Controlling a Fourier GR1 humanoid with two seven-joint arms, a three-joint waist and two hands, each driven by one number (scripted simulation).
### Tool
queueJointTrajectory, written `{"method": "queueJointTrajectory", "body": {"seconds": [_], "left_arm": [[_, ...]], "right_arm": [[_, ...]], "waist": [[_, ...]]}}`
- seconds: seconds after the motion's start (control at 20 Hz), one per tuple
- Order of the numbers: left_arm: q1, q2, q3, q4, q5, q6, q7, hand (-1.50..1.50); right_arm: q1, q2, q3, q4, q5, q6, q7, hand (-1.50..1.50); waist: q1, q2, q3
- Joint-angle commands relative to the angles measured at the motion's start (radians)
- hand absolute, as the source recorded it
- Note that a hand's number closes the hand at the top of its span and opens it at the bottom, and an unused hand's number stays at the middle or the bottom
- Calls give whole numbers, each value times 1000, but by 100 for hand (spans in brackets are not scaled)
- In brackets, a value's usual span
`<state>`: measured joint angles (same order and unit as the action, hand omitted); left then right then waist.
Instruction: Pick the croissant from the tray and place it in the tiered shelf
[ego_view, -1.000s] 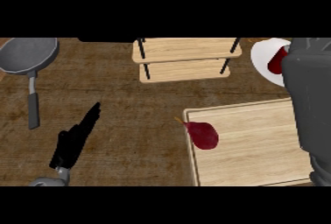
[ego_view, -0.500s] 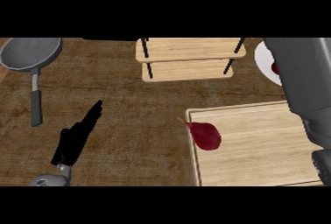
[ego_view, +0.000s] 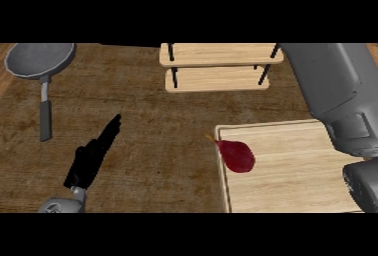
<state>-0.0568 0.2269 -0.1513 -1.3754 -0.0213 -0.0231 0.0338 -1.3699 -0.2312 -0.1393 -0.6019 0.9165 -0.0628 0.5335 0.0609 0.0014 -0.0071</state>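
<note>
Pear, dark red, lies on tray at its left edge. Tiered shelf holds nothing visible. Left hand fingers straight, holding nothing. Right hand's fingers hidden: cannot tell.

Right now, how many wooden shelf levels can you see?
2: the upper level at the top edge, the lower level just below it. The right forearm may hide more.
</note>
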Motion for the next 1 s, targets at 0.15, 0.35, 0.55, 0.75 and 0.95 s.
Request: {"method": "queueJointTrajectory", "body": {"seconds": [0.15, 0.35, 0.55, 0.75, 0.95], "left_arm": [[-9, 5, -1, 10, -5, -9, 0, 0], [-7, 29, 20, -5, 20, -38, 16, 0], [-16, 18, 34, 64, 22, -44, -24, 0], [17, 32, 55, 27, 33, -43, -23, 0], [2, 17, 47, 32, 13, -19, -3, 0]], "right_arm": [[11, 92, -294, 50, -298, -105, -28, -150], [35, 120, -388, 58, -395, -201, -149, -150], [33, 108, -448, 60, -453, -291, -318, -150], [8, 59, -472, 51, -441, -440, -334, -150], [13, -27, -505, 6, -441, -540, -356, -150]], "waist": [[20, 33, 9], [10, 25, 9], [-5, 25, 7], [-17, 14, 7], [-40, 9, 7]]}}
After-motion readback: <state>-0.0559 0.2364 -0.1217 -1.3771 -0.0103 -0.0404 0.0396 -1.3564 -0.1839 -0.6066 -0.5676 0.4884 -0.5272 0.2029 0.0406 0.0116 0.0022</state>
